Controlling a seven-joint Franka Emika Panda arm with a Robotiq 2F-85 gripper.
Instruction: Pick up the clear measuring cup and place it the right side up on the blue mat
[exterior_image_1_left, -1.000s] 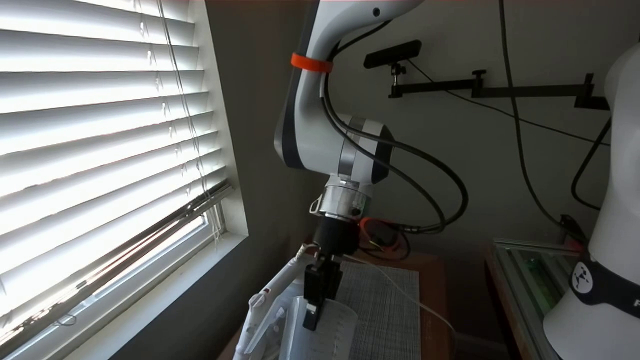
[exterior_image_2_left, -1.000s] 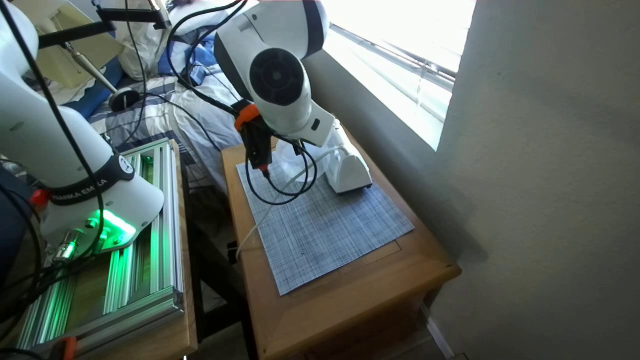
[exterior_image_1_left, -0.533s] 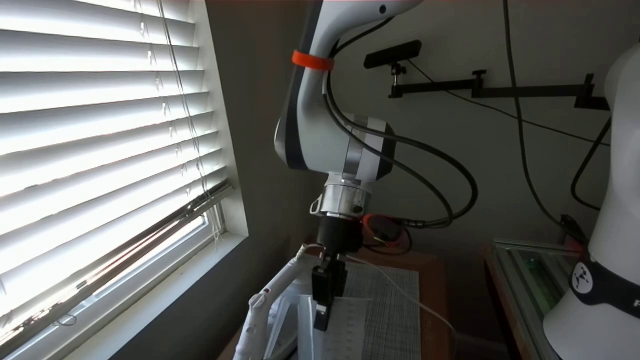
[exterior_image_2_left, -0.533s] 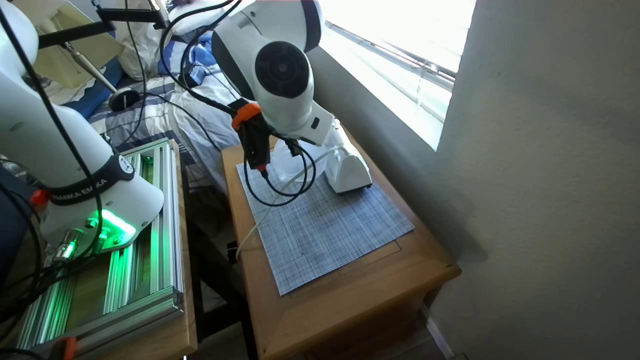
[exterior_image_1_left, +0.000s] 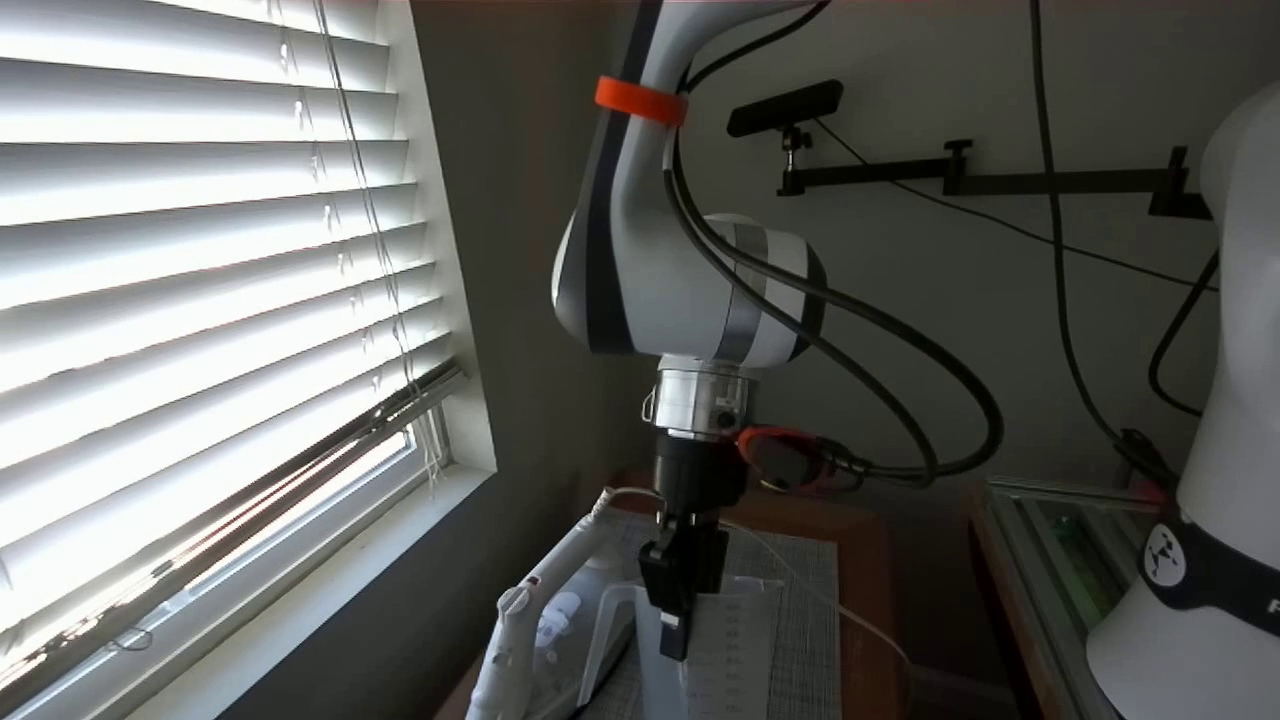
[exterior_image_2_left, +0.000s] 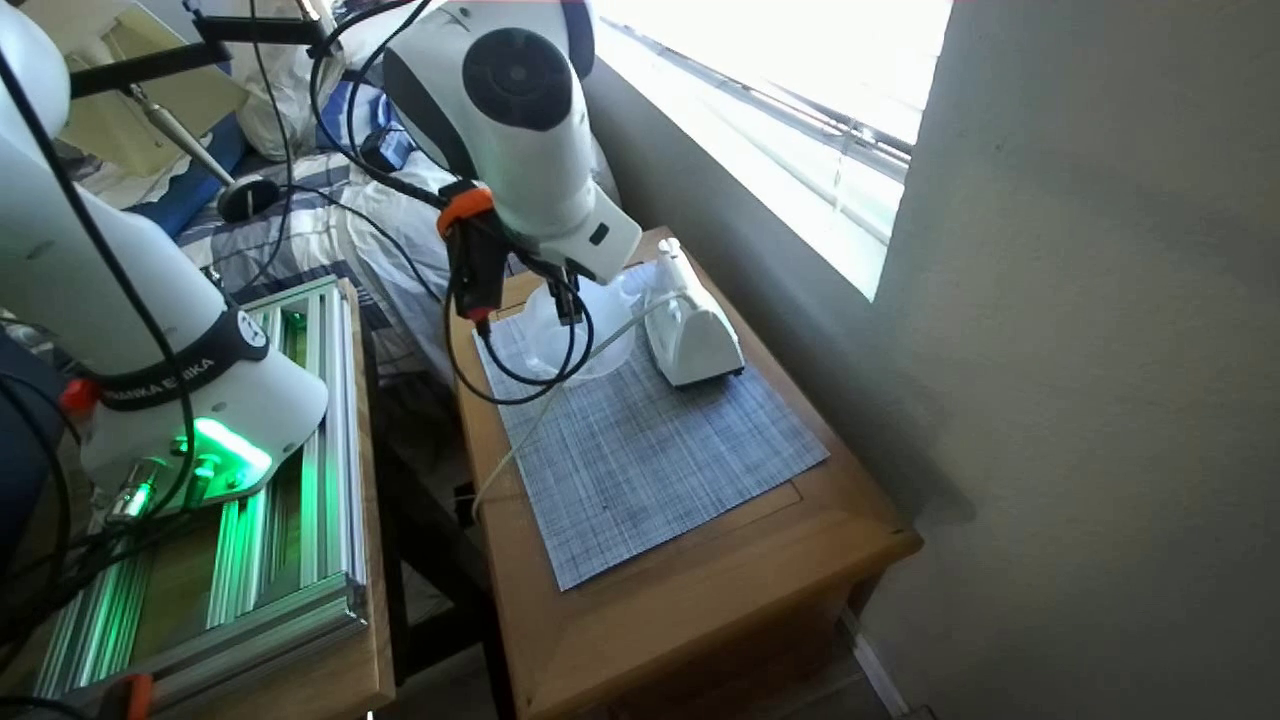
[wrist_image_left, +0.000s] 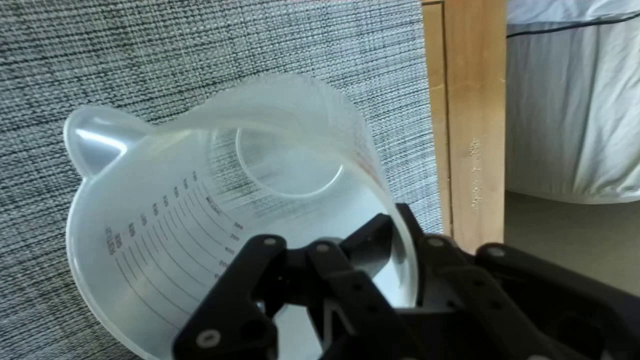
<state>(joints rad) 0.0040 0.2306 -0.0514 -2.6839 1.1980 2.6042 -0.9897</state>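
The clear measuring cup (wrist_image_left: 165, 280) is see-through with printed scale lines and a spout. It stands roughly upright, mouth up, in an exterior view (exterior_image_1_left: 730, 650), and it also shows partly behind the arm and cable in an exterior view (exterior_image_2_left: 605, 315). My gripper (wrist_image_left: 392, 232) is shut on the cup's wall at the rim, one finger inside and one outside. The gripper also shows in both exterior views (exterior_image_1_left: 676, 630) (exterior_image_2_left: 568, 305). The blue mat (wrist_image_left: 150, 45) lies under the cup and shows in both exterior views (exterior_image_1_left: 808, 630) (exterior_image_2_left: 650, 480). I cannot tell whether the cup's base touches it.
A white appliance (exterior_image_2_left: 692, 335) stands on the mat beside the cup, on the window side; its long handle (exterior_image_1_left: 515, 630) rises close to the cup. A pale cord (exterior_image_2_left: 515, 445) runs across the mat. The wooden table (exterior_image_2_left: 720, 620) borders the mat. A window blind (exterior_image_1_left: 200, 250) is close by.
My gripper and the cup have moved away from the window and the white appliance, to the right in an exterior view. The cup has turned from tilted to nearly upright. The gripper stays shut on it.
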